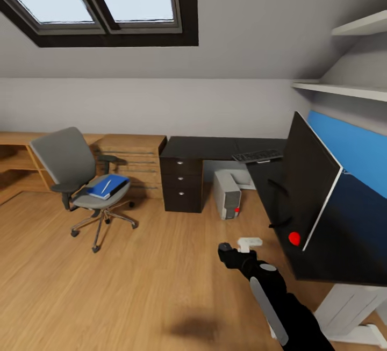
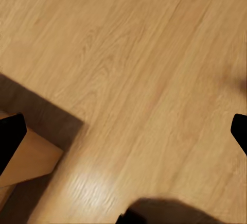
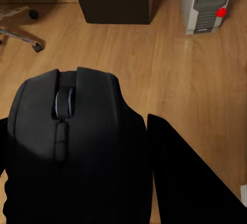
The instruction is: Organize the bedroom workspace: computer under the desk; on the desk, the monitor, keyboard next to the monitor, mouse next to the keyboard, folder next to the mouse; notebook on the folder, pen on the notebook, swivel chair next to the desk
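Note:
My right gripper is shut on the black mouse and holds it above the wood floor in front of the desk. A dark finger shows on each side of the mouse. The grey swivel chair stands to the left, apart from the desk, with a blue folder and a pale pen on its seat; I cannot tell the notebook apart from the folder. The keyboard lies on the black desk. The monitor stands at the right. The computer sits under the desk. My left gripper is open over bare floor.
A dark drawer unit holds up the desk's left end, with a low wooden cabinet beside it. White desk legs stand close to my right arm. Wall shelves hang above the monitor. A wooden block edge lies below my left gripper.

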### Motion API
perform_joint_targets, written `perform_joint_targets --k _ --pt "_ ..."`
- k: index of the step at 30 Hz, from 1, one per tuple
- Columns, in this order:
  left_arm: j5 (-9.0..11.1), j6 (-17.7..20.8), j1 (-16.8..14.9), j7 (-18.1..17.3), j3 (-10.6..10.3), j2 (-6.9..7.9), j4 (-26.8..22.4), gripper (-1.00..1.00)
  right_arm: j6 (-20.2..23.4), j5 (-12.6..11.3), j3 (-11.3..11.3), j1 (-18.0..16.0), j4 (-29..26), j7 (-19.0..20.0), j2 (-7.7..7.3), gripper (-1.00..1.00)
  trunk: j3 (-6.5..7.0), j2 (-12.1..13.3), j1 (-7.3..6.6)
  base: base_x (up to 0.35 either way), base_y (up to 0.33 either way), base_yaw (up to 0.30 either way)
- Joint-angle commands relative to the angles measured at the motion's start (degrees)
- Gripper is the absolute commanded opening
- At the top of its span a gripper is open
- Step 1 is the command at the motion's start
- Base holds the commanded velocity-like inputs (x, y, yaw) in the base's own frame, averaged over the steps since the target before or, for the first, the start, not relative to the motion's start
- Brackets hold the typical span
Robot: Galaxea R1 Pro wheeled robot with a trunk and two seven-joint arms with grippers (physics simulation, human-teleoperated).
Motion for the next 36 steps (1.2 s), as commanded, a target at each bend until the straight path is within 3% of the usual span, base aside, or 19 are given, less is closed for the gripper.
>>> perform_joint_targets --k 1,7,17,31,36 --pt "0.6 -0.3 0.0 0.1 -0.1 0.00 0.3 1.00 0.0 -0.8 0.2 0.0 0.0 -0.7 -0.06 -1.00 -0.06 0.0 0.03 0.277 0.224 0.000" --pt "0.4 -0.4 0.0 0.1 -0.1 -0.03 1.0 1.00 -2.8 -0.9 1.0 0.0 0.0 -4.5 -0.05 -1.00 -0.06 0.0 0.03 0.310 0.143 0.000" --pt "0.6 -0.5 0.0 0.1 -0.1 -0.17 0.8 1.00 -2.9 -0.8 1.0 0.0 0.0 -4.7 -0.14 -1.00 -0.06 0.0 0.03 0.104 0.008 0.000" --pt "0.7 -0.5 0.0 0.1 -0.1 -0.03 0.9 1.00 -3.0 -0.7 1.0 0.0 -0.1 -4.8 -0.13 -1.00 2.45 5.6 -3.05 0.240 0.000 0.001" --pt "0.7 -0.5 0.0 0.1 -0.1 -0.03 0.9 1.00 -3.6 -0.7 1.0 0.0 0.0 -4.9 -0.12 -1.00 3.35 7.6 -4.14 0.326 0.000 0.187"
